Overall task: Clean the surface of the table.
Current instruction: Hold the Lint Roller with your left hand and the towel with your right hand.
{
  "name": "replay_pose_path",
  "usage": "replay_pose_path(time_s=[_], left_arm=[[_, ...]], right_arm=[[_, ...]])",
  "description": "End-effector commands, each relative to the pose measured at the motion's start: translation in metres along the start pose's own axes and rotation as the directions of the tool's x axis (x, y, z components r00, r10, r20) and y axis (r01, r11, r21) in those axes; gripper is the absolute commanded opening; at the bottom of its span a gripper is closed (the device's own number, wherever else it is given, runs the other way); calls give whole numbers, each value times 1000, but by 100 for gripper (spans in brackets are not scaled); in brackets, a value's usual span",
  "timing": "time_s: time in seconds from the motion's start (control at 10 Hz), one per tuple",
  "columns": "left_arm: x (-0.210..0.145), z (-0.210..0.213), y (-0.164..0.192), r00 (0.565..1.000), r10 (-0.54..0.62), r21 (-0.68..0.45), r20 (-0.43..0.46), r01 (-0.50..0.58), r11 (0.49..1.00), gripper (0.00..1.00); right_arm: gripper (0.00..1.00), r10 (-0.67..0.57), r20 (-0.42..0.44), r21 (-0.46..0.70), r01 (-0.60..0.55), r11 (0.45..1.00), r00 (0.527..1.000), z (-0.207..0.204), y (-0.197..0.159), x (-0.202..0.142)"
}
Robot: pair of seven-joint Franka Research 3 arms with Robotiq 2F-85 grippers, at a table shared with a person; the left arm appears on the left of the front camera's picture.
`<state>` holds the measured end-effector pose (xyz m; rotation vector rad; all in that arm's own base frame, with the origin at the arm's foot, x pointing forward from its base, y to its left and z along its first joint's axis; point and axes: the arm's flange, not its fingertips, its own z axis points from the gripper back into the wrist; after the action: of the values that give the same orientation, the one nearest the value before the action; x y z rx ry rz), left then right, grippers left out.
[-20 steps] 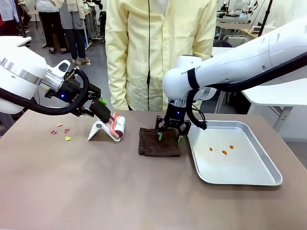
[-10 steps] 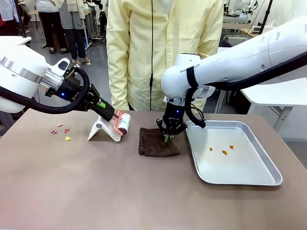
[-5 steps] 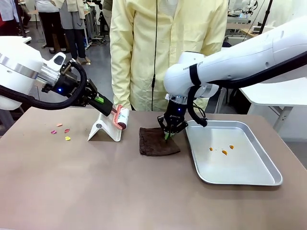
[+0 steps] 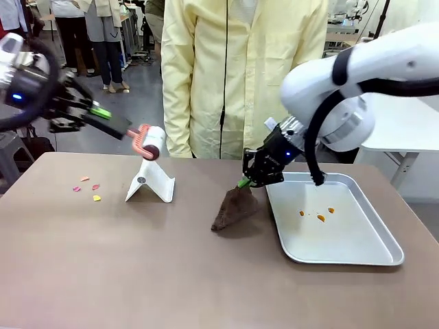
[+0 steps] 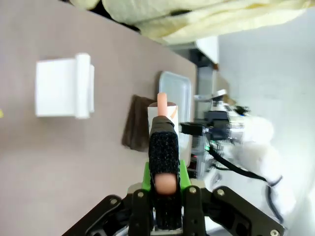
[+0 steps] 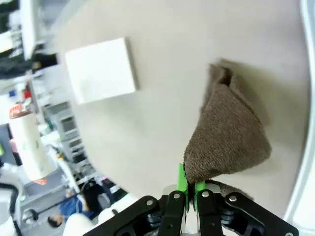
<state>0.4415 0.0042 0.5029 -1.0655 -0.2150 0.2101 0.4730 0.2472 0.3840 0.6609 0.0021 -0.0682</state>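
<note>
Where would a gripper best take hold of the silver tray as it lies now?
On the silver tray, pinch the raised rim of the near side from straight above, one finger inside, one outside. It lies flat on the table, so that thin upturned lip is likely the only hold.

Smooth matt table point(image 4: 137, 274); nubby brown cloth point(image 4: 235, 205); silvery metal tray point(image 4: 343, 236) (dull sheen).

Looks like a robotics lab. Holds a grey-brown table point(image 4: 137, 260) with a white left arm point(image 4: 20, 96) and right arm point(image 4: 384, 62) reaching over it and a person in a pale yellow lab coat point(image 4: 233, 75) at its far edge. Has a white-topped table point(image 4: 411, 130) beyond the right far corner, benches crowded with equipment point(image 4: 343, 33) behind, more people point(image 4: 96, 34) standing on a grey floor point(image 4: 137, 89).
</note>
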Motion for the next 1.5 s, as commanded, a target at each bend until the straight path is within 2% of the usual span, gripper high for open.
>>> replay_pose_path(time_s=[0.0,0.1,0.2,0.4,0.5,0.7,0.8,0.9,1.0,1.1,1.2,1.3,1.4], left_arm=[[-24,48,16,1000,23,-143,-18,-25,989,5],[-36,74,29,996,65,-156,67,-54,986,5],[-48,101,48,990,97,-185,102,-77,980,5],[-58,135,86,979,164,-206,118,-138,969,5],[-70,150,110,990,111,-211,86,-91,973,5],[-80,173,151,997,-75,-251,10,75,965,5],[-76,182,168,990,-139,-309,17,138,941,5],[-72,192,181,988,-145,-382,55,155,911,5],[-72,197,185,985,-105,-472,134,157,867,5],[-72,193,186,981,-119,-454,156,178,873,5],[-70,189,184,977,-139,-431,161,196,881,5],[-68,186,182,969,-172,-418,175,231,878,5],[-75,192,189,982,-110,-424,154,167,890,5]], right_arm=[[0,133,6,201,-132,971,991,14,-28,-38],[0,206,33,255,-207,944,978,22,-36,-62],[0,274,71,290,-283,914,959,31,-49,-92],[0,250,231,304,-314,899,940,49,-80,-142],[0,226,308,345,-330,879,924,58,-101,-173],[0,163,350,478,-325,816,923,76,-142,-231],[0,170,354,537,-349,768,920,89,-169,-255],[0,256,301,565,-388,728,919,98,-195,-271],[0,285,277,614,-398,682,917,101,-218,-278],[0,333,222,637,-395,662,916,99,-228,-272],[0,420,183,657,-428,620,889,96,-240,-270],[0,446,228,676,-470,567,866,93,-256,-271],[0,378,275,694,-455,558,884,86,-263,-266]])
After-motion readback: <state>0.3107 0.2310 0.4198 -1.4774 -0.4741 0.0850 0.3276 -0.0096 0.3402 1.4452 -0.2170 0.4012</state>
